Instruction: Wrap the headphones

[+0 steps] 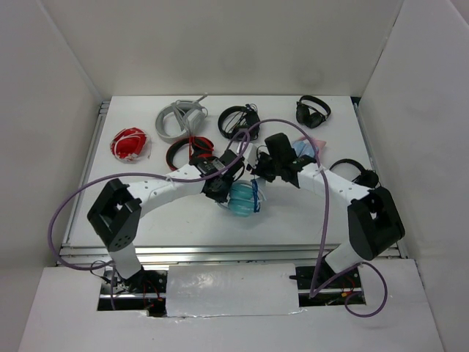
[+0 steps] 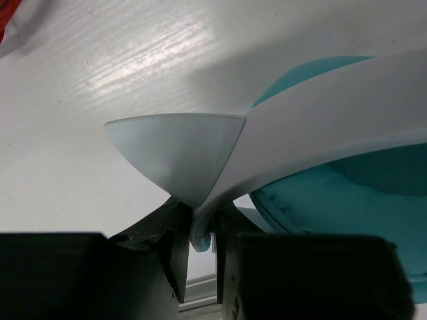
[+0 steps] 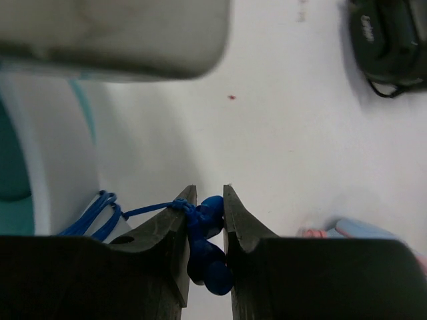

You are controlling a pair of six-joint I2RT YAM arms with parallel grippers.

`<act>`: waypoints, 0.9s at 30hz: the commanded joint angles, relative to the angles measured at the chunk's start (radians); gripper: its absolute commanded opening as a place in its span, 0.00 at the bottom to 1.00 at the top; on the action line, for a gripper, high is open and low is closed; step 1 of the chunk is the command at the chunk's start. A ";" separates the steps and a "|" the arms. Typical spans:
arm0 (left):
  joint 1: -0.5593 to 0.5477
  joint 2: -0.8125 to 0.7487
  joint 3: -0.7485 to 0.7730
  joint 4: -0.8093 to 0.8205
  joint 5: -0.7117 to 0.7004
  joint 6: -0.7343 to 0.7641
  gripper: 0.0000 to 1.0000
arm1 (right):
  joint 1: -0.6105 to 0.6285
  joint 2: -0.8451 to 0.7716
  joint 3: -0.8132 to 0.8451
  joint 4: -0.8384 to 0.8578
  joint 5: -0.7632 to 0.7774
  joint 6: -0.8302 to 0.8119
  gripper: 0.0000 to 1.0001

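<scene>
The teal headphones (image 1: 242, 198) lie at the table's middle, with blue cable wound round them. My left gripper (image 1: 220, 189) is shut on the white band beside a pointed ear part (image 2: 177, 150); a teal cup (image 2: 333, 193) fills the right of the left wrist view. My right gripper (image 1: 265, 170) sits just right of the headphones and is shut on the blue cable end (image 3: 207, 243). The cable (image 3: 100, 213) runs left from the jaws to loops against the white band (image 3: 53, 147).
Behind lie red-and-white headphones (image 1: 130, 144), grey ones (image 1: 178, 117), red-and-black ones (image 1: 183, 150), several black pairs (image 1: 236, 121) (image 1: 313, 111) (image 1: 357, 173) and a pale blue-and-pink pair (image 1: 306, 149). A black item (image 3: 390, 43) shows top right in the right wrist view.
</scene>
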 commanded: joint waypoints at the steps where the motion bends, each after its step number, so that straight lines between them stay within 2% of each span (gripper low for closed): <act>1: 0.001 0.057 0.039 0.016 0.063 0.026 0.00 | 0.015 -0.008 -0.057 0.564 0.152 0.165 0.20; 2: 0.009 0.066 0.045 0.026 0.073 0.023 0.00 | 0.018 -0.008 -0.074 0.604 0.184 0.159 0.25; 8: 0.079 0.176 0.114 0.029 0.070 -0.043 0.00 | 0.024 0.048 -0.074 0.668 0.419 0.156 0.27; 11: 0.096 0.218 0.155 0.047 0.091 -0.054 0.00 | 0.035 0.090 -0.088 0.752 0.514 0.193 0.27; 18: 0.115 0.382 0.350 -0.016 0.109 -0.074 0.00 | 0.056 0.236 0.005 0.721 0.587 0.288 0.26; 21: 0.129 0.414 0.378 -0.004 0.135 -0.083 0.00 | 0.058 0.281 0.024 0.721 0.617 0.313 0.26; 27: 0.142 0.459 0.438 0.009 0.168 -0.059 0.00 | 0.062 0.302 0.028 0.715 0.551 0.314 0.30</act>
